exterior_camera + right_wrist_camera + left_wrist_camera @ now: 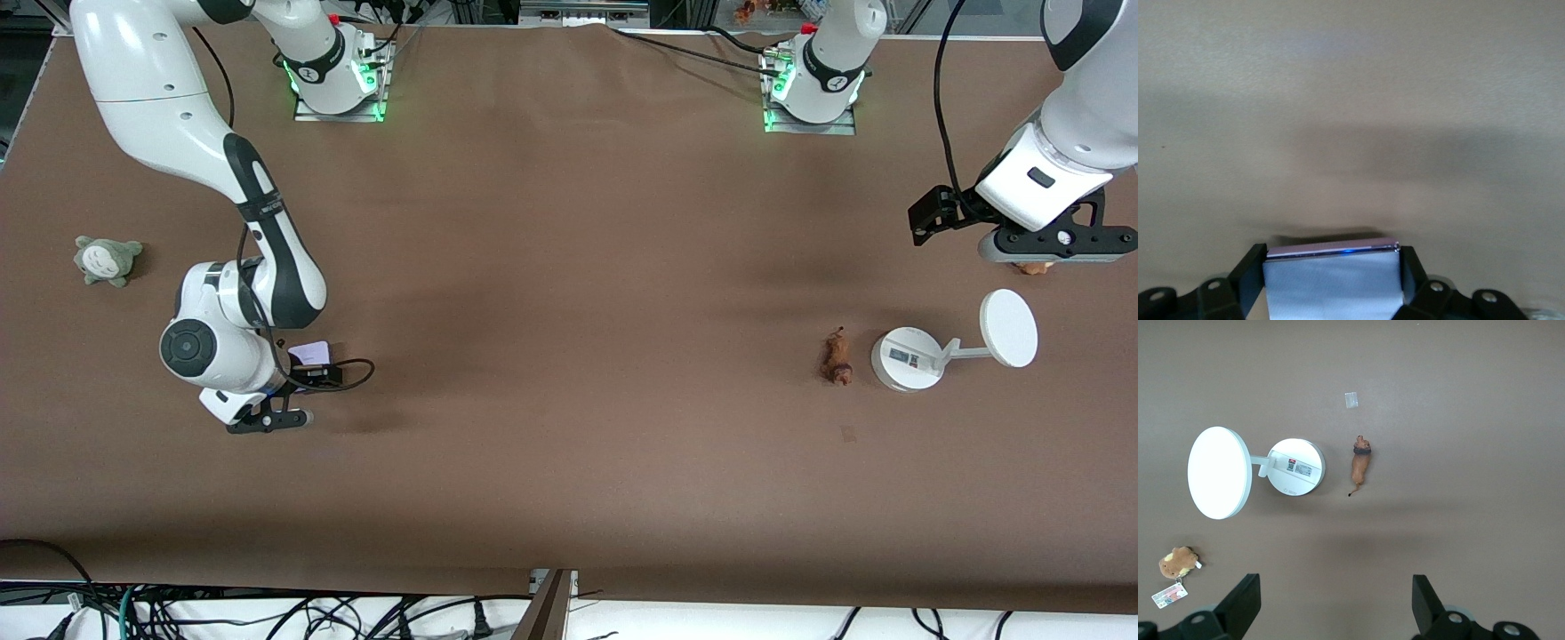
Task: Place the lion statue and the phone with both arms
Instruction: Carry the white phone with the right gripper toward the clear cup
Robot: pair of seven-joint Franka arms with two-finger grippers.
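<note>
The lion statue (837, 356) lies on the brown table beside the white stand's round base (905, 359); it also shows in the left wrist view (1360, 460). My left gripper (1058, 244) is open and empty, up in the air over the brown plush (1032, 267), its fingers (1245, 600) wide apart. My right gripper (302, 366) is shut on the phone (313, 352), low over the table toward the right arm's end. In the right wrist view the pale lavender phone (1331, 280) sits between the two black fingers (1253, 267).
The stand's white disc (1008, 327) juts up on a thin arm. The brown plush (1179, 561) has a card tag (1168, 595). A grey-green plush toy (107, 259) lies at the right arm's end. A small pale patch (1351, 399) is on the table near the lion.
</note>
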